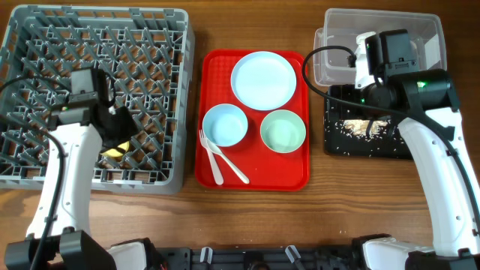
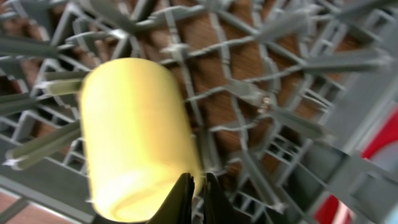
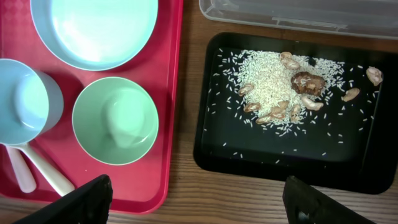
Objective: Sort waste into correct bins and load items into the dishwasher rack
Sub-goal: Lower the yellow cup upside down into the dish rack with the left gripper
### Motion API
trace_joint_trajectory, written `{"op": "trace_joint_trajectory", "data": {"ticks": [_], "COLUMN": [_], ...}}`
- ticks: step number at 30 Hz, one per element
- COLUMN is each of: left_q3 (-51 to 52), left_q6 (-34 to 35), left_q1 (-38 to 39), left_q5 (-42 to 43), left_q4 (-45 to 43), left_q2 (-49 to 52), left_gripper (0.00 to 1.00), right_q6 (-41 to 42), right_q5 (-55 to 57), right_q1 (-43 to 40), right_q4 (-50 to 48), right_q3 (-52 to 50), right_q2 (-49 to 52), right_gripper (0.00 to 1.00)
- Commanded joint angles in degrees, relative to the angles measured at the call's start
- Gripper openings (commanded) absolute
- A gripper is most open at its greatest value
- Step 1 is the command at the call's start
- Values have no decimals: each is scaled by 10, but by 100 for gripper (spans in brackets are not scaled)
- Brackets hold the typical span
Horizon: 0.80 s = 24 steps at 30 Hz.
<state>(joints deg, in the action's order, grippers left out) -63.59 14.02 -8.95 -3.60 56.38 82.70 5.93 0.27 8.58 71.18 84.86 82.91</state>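
Left gripper (image 2: 198,190): fingers nearly together, apparently pinching one wall of the yellow cup (image 2: 134,130). The cup hangs tilted just above the pegs (image 2: 245,87), at about 5 o'clock in the dishwasher rack (image 1: 169,45).

Risk: the hold is thin and sits at one edge. A snag on a peg could twist the cup free and leave it wedged on its side.

Right gripper (image 3: 198,182): fingers wide apart and empty, over the black tray (image 3: 286,155), with the rice (image 3: 267,74) at its 12 o'clock.

Risk: a low sweep would scatter grains over the rim.
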Motion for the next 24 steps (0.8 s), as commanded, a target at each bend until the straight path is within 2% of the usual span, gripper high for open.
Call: {"op": "trace_joint_trajectory", "data": {"ticks": [1,6,9,12,18,24], "left_q3": [1,1,1,1,1,-2], "left_q6": [-2,-1,-1,-1,-1,-2], "left_q1": [-35,-75,-93,-97,-97,-97], "left_q5": [-17,-16,-16,-16,-5,37], "left_q4": [-2,-4,-9,-9,-8,-9], "left_q2": [12,15,15,14,10,-9], "left_gripper": [9,13,26,34,41,39], "right_q6": [3,3,3,3,3,3], "right_q5": [10,9,10,10,10,10], "right_q1": [0,0,0,0,0,0], "right_q4": [1,1,1,1,1,1], "right_q3": [12,12,12,12,12,12], "right_q2": [-6,-6,-6,-6,-6,-6], "right_gripper": [89,89,89,89,89,89]}}
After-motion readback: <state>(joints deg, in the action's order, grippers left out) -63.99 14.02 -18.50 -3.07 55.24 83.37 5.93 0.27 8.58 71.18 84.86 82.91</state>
